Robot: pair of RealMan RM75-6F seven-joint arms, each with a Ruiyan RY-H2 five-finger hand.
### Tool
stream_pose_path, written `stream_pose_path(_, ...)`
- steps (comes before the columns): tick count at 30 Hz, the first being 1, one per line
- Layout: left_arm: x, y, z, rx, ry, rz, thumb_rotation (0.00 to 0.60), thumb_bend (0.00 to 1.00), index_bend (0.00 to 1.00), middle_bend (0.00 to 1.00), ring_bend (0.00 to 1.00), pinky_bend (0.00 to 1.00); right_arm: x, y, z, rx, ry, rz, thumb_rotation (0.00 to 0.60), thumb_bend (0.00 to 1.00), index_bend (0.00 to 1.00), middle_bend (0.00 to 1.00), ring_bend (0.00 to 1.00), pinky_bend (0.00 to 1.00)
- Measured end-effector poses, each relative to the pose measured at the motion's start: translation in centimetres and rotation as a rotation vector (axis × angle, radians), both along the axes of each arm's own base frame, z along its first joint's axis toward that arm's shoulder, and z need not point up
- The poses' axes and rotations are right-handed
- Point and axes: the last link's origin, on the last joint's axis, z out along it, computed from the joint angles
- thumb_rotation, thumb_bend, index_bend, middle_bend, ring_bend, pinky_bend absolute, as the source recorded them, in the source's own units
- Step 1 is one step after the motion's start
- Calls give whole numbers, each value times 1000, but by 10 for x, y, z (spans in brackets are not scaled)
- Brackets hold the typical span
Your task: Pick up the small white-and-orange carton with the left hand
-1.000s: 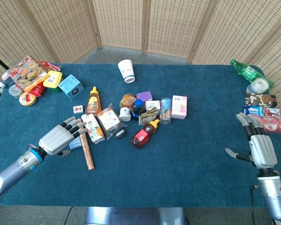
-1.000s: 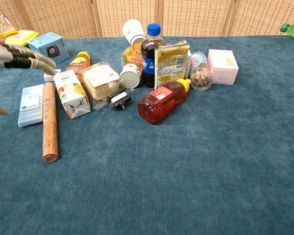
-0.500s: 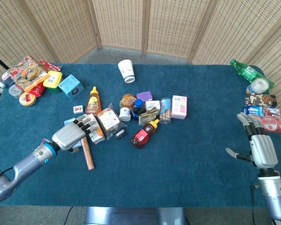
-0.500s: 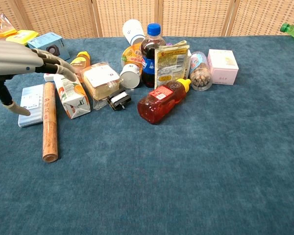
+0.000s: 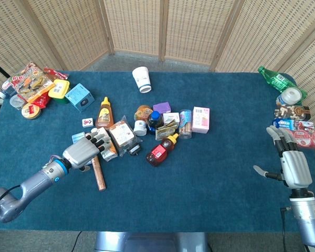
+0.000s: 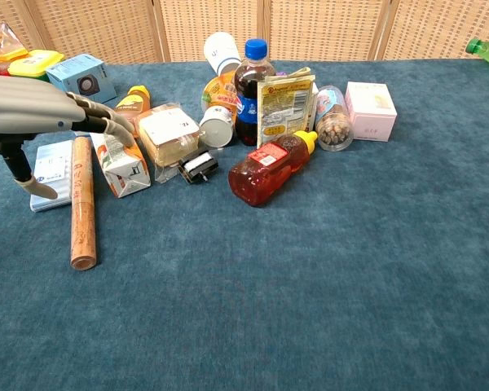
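The small white-and-orange carton [image 5: 107, 148] [image 6: 125, 165] lies on its side at the left edge of the central clutter. My left hand [image 5: 83, 153] [image 6: 34, 113] hovers over its left end, fingers spread and draped above the carton's top. In the chest view the thumb hangs down well to the left, over a blue-white packet [image 6: 52, 169], and nothing is clasped. My right hand [image 5: 293, 166] stays open, fingers apart, near the table's right edge, far from the carton.
A wooden rod [image 5: 97, 174] [image 6: 81, 204] lies just below the left hand. A wrapped sandwich pack [image 6: 169, 134], a black plug [image 6: 197, 168] and a red bottle [image 6: 270, 167] lie right of the carton. Snack packs [image 5: 34, 86] fill the back left.
My left hand has slid right and forward until its fingers cover the carton's left end; the thumb has dropped lower. The carton and right hand have not moved.
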Motion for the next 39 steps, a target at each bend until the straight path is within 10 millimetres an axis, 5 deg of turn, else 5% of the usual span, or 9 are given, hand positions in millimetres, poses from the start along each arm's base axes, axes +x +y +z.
stream_pose_path(22,16,17,-10,13,38,10,600,224,203,0,5,190,0,0,1,0,-7,-1,600,0,0,0,0,0)
stream_pose_path(39,32,33,-28,12,70,-5,600,225,253,4,117,260,-1,0,1,1,-14,0,600,0,0,0,0,0)
